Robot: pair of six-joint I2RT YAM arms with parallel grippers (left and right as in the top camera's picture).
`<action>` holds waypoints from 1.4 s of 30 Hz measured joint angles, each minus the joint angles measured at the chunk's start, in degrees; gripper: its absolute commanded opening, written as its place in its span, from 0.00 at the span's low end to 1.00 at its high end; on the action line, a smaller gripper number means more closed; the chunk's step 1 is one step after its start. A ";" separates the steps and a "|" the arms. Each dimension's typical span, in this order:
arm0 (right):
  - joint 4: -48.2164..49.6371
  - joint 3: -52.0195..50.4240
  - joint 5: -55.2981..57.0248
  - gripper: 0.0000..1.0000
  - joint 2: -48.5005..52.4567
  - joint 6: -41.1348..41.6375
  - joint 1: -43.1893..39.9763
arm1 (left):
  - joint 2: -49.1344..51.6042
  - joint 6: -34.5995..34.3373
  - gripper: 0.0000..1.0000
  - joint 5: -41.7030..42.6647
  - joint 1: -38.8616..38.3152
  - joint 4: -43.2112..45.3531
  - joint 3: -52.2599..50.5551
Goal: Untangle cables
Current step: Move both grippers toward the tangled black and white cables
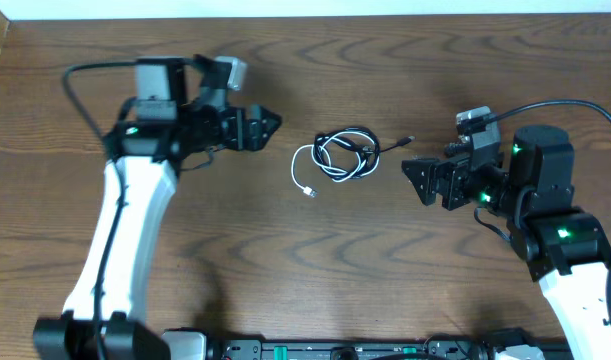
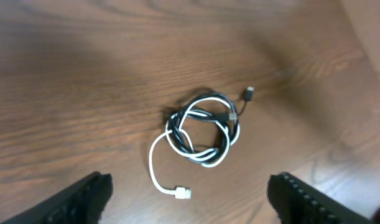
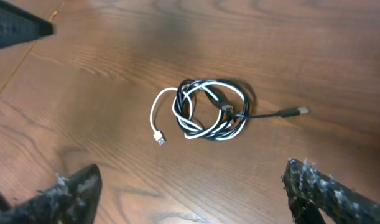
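Brown wooden table [image 1: 235, 260] is seen under two arms. Two cables are counted: one white cable [image 3: 153, 112] and one black cable [image 3: 270, 114], wound together into one small coil near the middle of the table. The coil is placed between the left gripper [image 1: 271, 122] and the right gripper [image 1: 413, 178], apart from both. The fingers of each gripper are spread wide and are closed on nothing.

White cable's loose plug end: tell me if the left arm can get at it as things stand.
Probably yes. The plug end lies clear of the coil, and nothing stands between it and the open left tool.
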 measured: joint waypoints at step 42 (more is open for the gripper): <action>0.22 0.00 6.10 0.40 4.07 9.92 0.00 | 29.73 -23.04 0.08 -25.75 -18.86 20.68 -0.02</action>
